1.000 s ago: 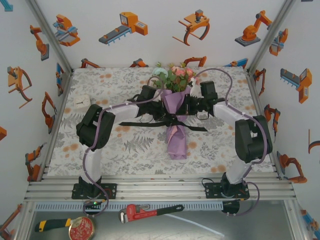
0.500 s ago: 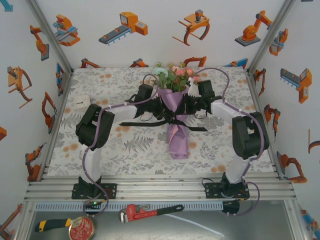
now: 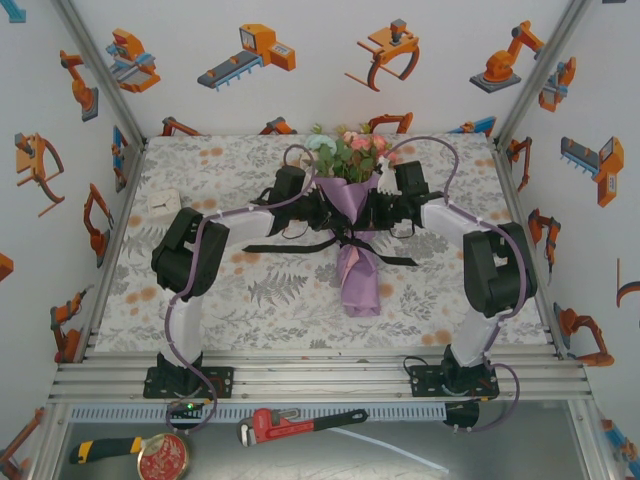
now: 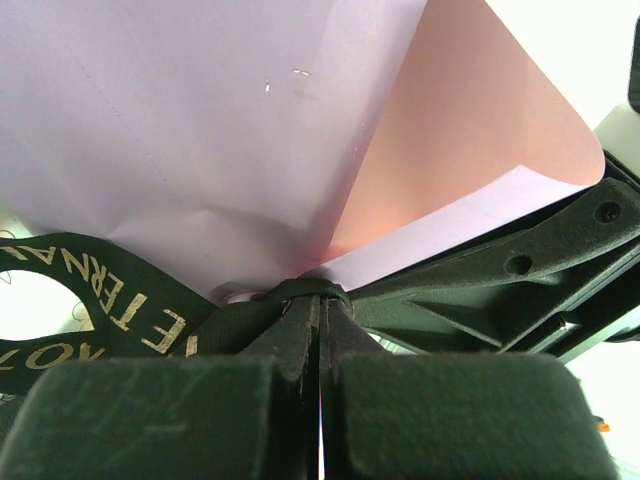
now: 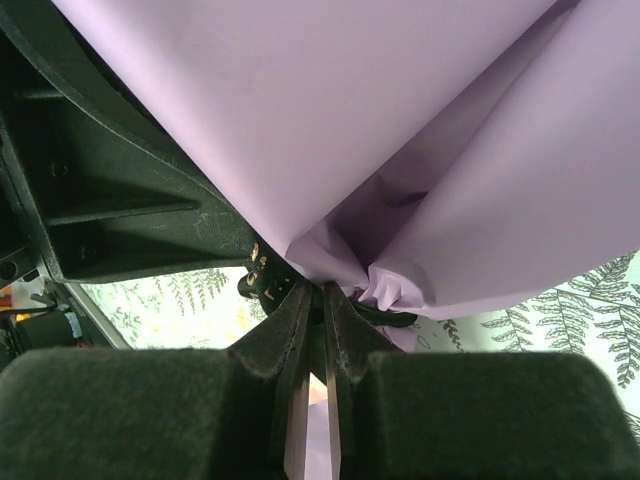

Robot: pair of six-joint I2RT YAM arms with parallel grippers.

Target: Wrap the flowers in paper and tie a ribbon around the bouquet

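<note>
The black ribbon (image 4: 120, 300) is being pinched at the waist of the bouquet (image 3: 355, 215) from both sides. The left end effector (image 4: 320, 310) is being pressed shut on its knot, against the lilac paper (image 4: 200, 130), and the right end effector (image 5: 318, 300) is being clamped on it too. The bouquet is lying mid-table (image 3: 220, 290), with the flowers (image 3: 348, 150) toward the far edge.

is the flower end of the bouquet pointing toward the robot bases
No, the flowers point toward the far wall; the bouquet tapers toward the arm bases.
</note>
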